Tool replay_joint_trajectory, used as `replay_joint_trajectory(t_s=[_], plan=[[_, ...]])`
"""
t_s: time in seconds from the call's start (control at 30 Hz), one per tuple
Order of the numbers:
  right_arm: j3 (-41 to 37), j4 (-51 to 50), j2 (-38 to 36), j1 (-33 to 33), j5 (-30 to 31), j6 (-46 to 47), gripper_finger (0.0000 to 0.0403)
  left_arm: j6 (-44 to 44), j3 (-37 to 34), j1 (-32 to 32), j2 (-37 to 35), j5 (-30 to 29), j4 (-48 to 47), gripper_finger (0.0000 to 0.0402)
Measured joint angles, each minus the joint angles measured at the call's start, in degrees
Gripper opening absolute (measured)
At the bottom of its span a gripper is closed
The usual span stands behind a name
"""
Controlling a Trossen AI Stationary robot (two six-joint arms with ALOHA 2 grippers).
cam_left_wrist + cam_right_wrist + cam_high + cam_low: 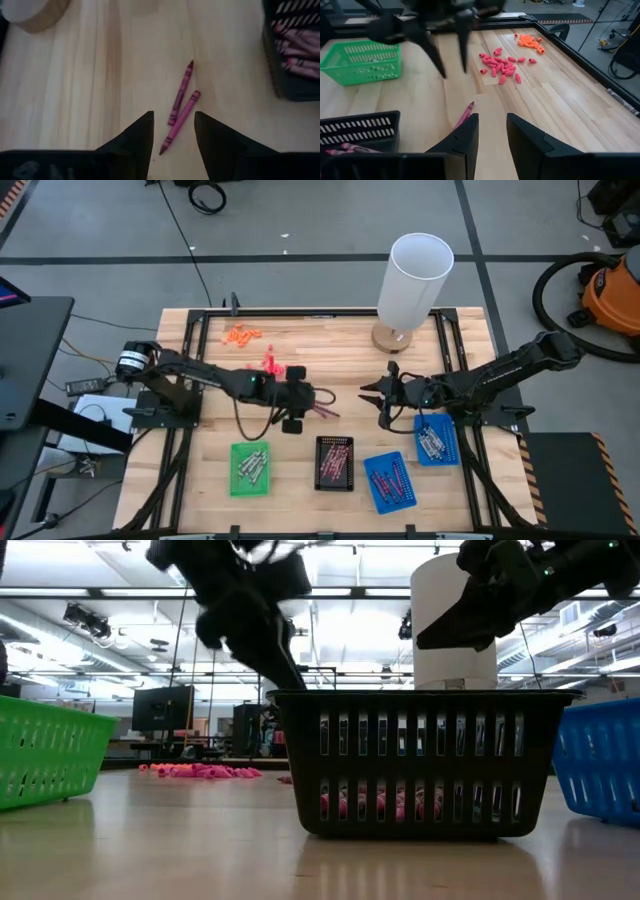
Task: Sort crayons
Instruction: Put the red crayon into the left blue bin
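Two pinkish-maroon crayons [181, 95] [179, 122] lie side by side flat on the wooden table; they show in the high view [326, 412] too. My left gripper [172, 131] [318, 402] is open and hangs over them, its fingers on either side of the near crayon's tip without touching it. My right gripper [492, 131] [372, 402] is open and empty, to the right of the crayons and pointing at them; one crayon [464, 116] shows just past its fingers. More crayons lie in the trays.
Along the near side stand a green tray [250, 468], a black tray [335, 463] and two blue trays [388, 480] [437, 440], all with crayons in them. Pink pieces [270, 363] and orange pieces [240, 334] lie at the far left. A white cylinder [412, 280] stands at the far right.
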Motion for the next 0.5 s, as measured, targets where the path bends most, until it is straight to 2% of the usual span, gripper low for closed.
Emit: replay_joint_trajectory(t_s=[0.2, 0.33, 0.5], plan=[[-0.01, -0.43, 0.12, 1.24, 0.15, 3.05, 0.0109, 6.63, -0.33, 4.30, 4.55, 3.81, 2.63, 0.0153], [-0.01, -0.39, 0.37, 2.43, 0.49, 4.21, 0.0109, 9.71, -0.33, 6.42, 8.30, 8.83, 4.03, 0.0153], [-0.01, -0.37, 0.79, 3.42, 2.64, 4.22, 0.0109, 11.07, -0.35, 7.78, 11.23, 9.31, 6.33, 0.0153]])
